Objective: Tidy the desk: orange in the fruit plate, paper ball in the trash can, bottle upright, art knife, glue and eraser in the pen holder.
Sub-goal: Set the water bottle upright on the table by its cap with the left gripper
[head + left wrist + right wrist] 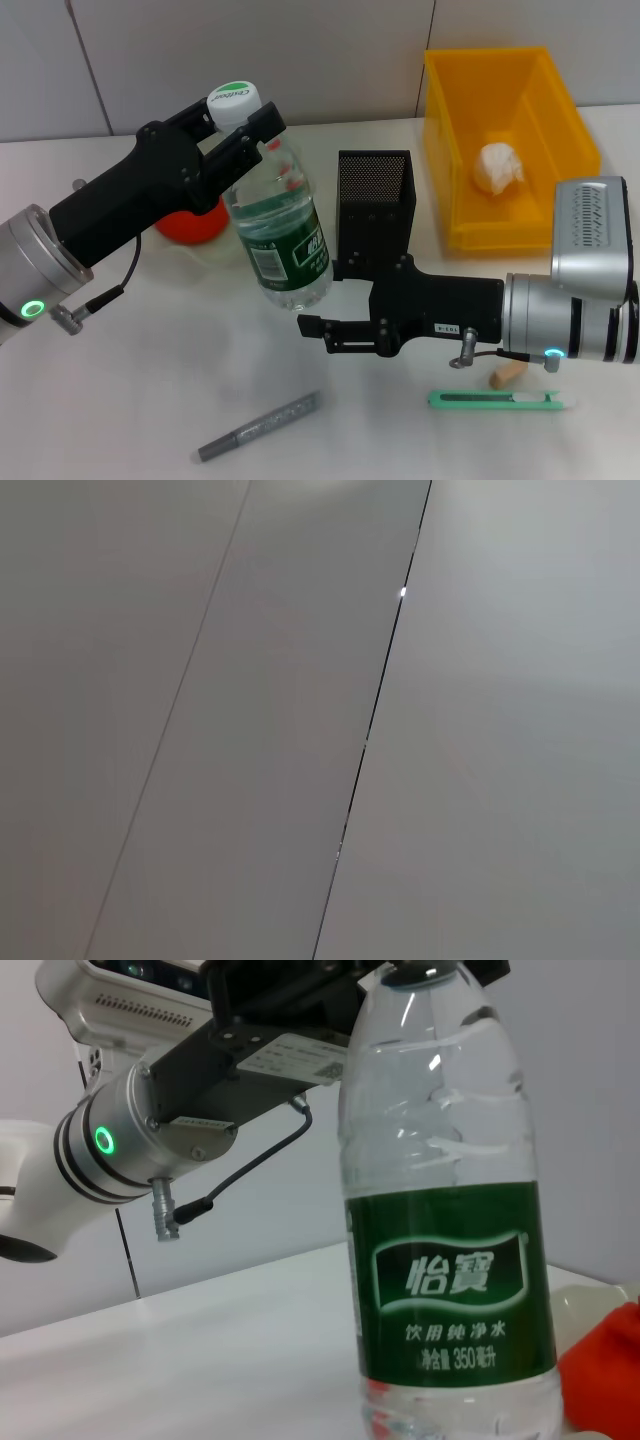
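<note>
Bottle (275, 215) stands upright on the table (150, 380), long axis vertical, cap up, left of the pen holder (373, 205). Left gripper (240, 125) is clamped around its neck. Right gripper (315, 333), near-right of the base, holds nothing, jaws wide open.

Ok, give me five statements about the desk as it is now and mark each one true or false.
1. The left hand grips the bottle just below its cap. True.
2. The paper ball lies on the desk beside the knife. False: it is inside the yellow bin.
3. The knife is in the pen holder. False: it lies flat on the desk, near the right arm; the holder stands behind it.
4. The bottle stands about upright. True.
5. The right hand holds the eraser. False: it holds nothing and sits low by the bottle's base; the eraser lies on the desk.
</note>
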Available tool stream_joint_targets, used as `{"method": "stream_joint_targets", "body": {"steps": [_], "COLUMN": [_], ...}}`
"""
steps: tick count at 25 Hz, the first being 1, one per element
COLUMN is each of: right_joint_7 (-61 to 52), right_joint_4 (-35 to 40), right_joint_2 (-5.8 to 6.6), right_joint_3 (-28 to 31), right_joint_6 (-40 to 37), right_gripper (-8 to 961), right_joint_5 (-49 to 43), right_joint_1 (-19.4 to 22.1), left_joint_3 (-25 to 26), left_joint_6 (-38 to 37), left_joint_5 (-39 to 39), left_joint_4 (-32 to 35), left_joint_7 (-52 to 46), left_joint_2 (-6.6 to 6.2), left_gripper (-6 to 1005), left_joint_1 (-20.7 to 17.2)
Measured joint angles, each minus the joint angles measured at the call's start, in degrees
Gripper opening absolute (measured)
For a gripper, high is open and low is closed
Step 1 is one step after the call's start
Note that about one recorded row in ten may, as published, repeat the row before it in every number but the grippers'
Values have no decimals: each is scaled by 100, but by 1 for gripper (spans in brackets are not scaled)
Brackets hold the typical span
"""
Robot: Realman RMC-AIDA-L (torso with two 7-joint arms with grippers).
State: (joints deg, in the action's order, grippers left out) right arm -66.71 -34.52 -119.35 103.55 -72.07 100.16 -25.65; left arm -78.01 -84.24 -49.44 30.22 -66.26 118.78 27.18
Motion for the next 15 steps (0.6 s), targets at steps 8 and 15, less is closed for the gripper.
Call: {"method": "stream_joint_targets", "body": {"steps": [8,15], "right_joint_7": [1,1], "right_joint_4": [-117,-550], "right_joint_2": [1,20], "right_joint_3": [30,66], "right_joint_6": [-7,-16], "right_gripper": [774,773], "right_joint_5": [7,10], "right_joint_1": [222,680], "left_joint_3": [9,6], "left_joint_6": [5,64], "left_joint_5": [-8,-26], "left_joint_4": [-26,-64], "left_joint_7": [82,278], "left_joint_2": [-4,-14], "left_gripper": [439,439], "left_joint_1": [-11,-54]}}
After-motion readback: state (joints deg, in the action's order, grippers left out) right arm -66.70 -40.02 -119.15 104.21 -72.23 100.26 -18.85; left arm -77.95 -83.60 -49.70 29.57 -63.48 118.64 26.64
